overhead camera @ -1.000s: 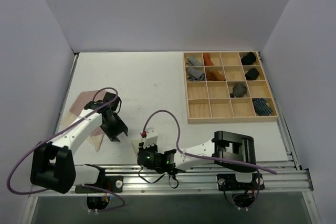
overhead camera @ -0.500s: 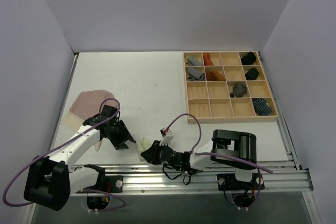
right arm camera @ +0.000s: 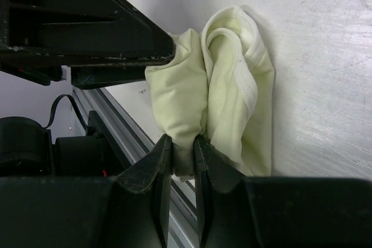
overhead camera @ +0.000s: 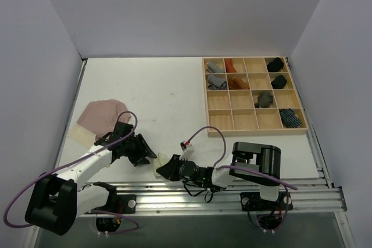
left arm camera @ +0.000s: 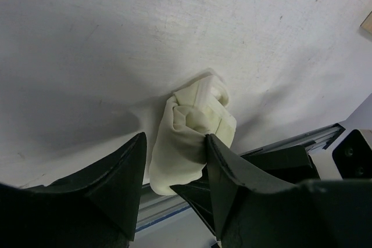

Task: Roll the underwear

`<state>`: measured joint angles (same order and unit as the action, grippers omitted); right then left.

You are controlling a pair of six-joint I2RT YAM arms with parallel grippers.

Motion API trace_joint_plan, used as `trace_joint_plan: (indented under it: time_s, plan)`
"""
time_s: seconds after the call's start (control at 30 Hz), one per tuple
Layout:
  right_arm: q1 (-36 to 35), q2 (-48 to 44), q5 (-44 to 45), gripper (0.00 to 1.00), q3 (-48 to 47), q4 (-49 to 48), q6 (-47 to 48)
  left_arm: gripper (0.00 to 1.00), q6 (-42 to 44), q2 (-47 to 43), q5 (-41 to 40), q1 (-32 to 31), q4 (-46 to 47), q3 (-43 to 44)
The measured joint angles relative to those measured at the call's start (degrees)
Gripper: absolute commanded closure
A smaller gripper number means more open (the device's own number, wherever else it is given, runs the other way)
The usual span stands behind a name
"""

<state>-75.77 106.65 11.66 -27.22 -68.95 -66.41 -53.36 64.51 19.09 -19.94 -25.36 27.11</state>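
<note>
- Pinching a fold of the pale yellow-green brief (right arm camera: 232, 85) with my right gripper (right arm camera: 181, 161), fingers pressed nearly together on the cloth. The loose bundle lies on the table (overhead camera: 157, 97), just beside the near rail (left arm camera: 290, 140).
- My left gripper (left arm camera: 174, 161) holds nothing. Its fingers are spread, one on either side of the bundle's end.
- Risk: my right pinch takes only a thin fold at the bundle's edge. A tug may pull that layer out and slacken the roll.
- Risk: my left fingers may close on the outer layer alone. The core could then unroll once the right lets go.
- Risk: both grippers crowd one small bundle. The fingers may knock or clamp each other instead of the cloth.
- Risk: the bundle sits close to the table edge. A push toward the rail could snag it there or drop it off.
- The dusty pink brief (overhead camera: 102, 114) lies flat, well apart at the left, not yet rolled.
</note>
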Motion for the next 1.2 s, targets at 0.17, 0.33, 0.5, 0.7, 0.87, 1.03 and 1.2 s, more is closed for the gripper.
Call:
trace_joint_plan:
  time_s: [0.17, 0.33, 0.5, 0.7, 0.87, 1.03, 1.2]
  plan:
    - [0.46, 0.72, -0.98, 0.92, 0.68, -2.19, -1.11, 0.55, -0.28, 2.16, 1.36, -0.66, 5.22, -1.92]
    - [0.76, 0.79, -1.68, 0.77, 0.31, -1.66, -1.40, 0.98, -1.75, 6.71, 2.75, -1.90, 9.18, -1.73]
    - [0.66, -2.10, -1.62, 0.66, -5.44, 11.08, -0.15, 0.98, -1.97, 10.47, -0.24, -5.90, 6.38, 3.19]
    - [-0.55, -5.79, 1.38, 0.63, -13.18, 32.61, 4.85, 0.98, -3.19, 10.49, -9.99, -11.17, -2.12, 8.28]
    - [-1.81, -6.23, 4.85, 0.60, -20.04, 46.93, 8.81, 0.98, -4.17, 10.51, -15.82, -12.28, -8.81, 10.78]
    - [-3.54, -5.64, 9.14, 0.58, -27.61, 59.14, 13.51, 0.98, -5.01, 11.56, -18.60, -12.70, -12.09, 11.89]
    - [-5.97, -4.42, 13.25, 0.58, -35.19, 66.34, 19.04, 0.98, -5.16, 13.25, -19.52, -13.35, -13.62, 13.53]
